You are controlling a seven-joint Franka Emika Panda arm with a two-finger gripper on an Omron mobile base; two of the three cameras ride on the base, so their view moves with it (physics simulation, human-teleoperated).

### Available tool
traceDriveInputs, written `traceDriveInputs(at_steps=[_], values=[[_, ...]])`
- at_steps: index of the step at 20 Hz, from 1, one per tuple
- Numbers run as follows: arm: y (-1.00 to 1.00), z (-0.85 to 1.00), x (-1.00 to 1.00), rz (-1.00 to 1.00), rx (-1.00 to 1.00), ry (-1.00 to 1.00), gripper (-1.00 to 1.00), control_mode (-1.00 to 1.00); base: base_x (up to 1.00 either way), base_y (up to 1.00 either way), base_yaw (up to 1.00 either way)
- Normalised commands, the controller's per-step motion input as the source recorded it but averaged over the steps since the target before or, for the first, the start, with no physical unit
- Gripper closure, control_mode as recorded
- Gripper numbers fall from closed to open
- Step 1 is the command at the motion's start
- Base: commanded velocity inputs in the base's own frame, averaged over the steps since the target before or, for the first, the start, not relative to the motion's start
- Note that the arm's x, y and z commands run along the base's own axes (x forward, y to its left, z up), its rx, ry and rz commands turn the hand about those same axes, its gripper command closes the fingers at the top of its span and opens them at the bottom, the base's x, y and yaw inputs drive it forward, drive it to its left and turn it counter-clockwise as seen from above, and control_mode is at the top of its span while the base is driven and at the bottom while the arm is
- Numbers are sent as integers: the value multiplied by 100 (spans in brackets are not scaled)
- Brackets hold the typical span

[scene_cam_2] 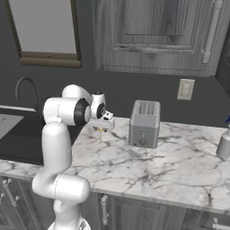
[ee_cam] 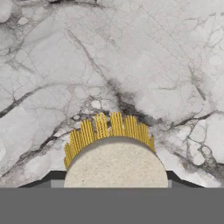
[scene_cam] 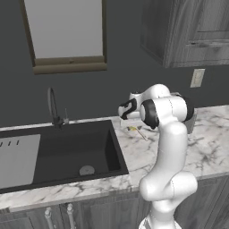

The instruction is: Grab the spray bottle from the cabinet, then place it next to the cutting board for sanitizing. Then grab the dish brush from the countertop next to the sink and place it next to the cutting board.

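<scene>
Left base view: gripper (scene_cam: 134, 126) seen low over countertop (scene_cam: 147, 152), dish brush (scene_cam: 136, 130) right under it, sink (scene_cam: 67, 152) off to side.
Right base view: brush lying below gripper (scene_cam_2: 99, 131); spray bottle (scene_cam_2: 223, 144) far away, past toaster (scene_cam_2: 144, 124).
Hand view: brush head (ee_cam: 114, 162) seen between fingers (ee_cam: 52, 178); grip could not be told.

Two base views behind the arm, sharing the countertop (scene_cam: 143, 156), hand view close above marble

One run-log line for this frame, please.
stage: second pickup | claw: low over dish brush, fingers either side of head | dish brush: on countertop beside sink | spray bottle: on countertop
</scene>
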Motion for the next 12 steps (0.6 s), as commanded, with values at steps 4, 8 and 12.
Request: traceDriveInputs(at_steps=[4, 8, 12], values=[[0, -21, 0, 0, 0, 0, 100, -100, 0, 0, 0], [0, -6, -4, 0, 0, 0, 100, -100, 0, 0, 0], [0, 0, -57, 1, 7, -4, 100, -100, 0, 0, 0]])
